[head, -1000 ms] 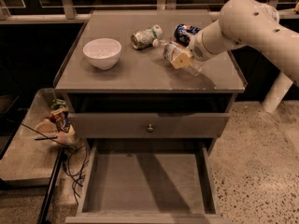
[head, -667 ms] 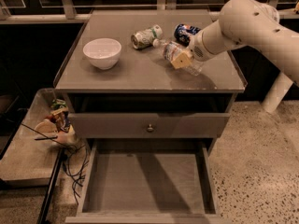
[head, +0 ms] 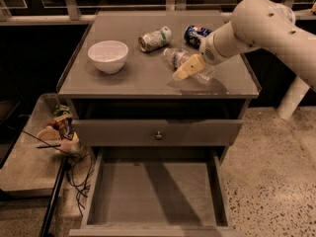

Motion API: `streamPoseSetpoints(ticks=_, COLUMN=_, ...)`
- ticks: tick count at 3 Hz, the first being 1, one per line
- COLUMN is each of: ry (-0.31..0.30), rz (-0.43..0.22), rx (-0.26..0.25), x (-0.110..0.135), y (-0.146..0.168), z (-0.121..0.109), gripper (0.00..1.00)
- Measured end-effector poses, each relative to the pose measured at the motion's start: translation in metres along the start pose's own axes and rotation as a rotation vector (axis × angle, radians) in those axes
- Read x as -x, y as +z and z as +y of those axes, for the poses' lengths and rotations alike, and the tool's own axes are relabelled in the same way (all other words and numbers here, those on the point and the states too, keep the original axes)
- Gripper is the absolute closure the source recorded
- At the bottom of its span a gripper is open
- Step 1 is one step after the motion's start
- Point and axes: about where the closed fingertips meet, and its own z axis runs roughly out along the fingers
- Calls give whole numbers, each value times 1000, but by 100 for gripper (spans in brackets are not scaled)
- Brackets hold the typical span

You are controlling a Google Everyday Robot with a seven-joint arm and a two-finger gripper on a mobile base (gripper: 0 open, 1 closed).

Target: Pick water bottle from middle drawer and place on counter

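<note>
The water bottle (head: 176, 57) lies on its side on the counter (head: 138, 78), right of the middle. My gripper (head: 190, 66) is right at the bottle, reaching down from the white arm (head: 256, 26) on the right, and covers the bottle's middle. The middle drawer (head: 153, 196) is pulled out below, and its flat floor is bare.
A white bowl (head: 108, 56) sits at the counter's left. A green-white can (head: 154, 38) and a blue can (head: 196, 33) lie behind the bottle. A closed drawer front with a knob (head: 158, 135) is above the open drawer. A low side tray (head: 29, 167) with clutter (head: 61, 130) and cables stands at the left.
</note>
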Motion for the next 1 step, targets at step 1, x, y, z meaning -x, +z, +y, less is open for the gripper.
streamPoseSetpoints(ticks=1, ry=0, rz=0, rx=0, x=0, y=0, z=0, gripper=0)
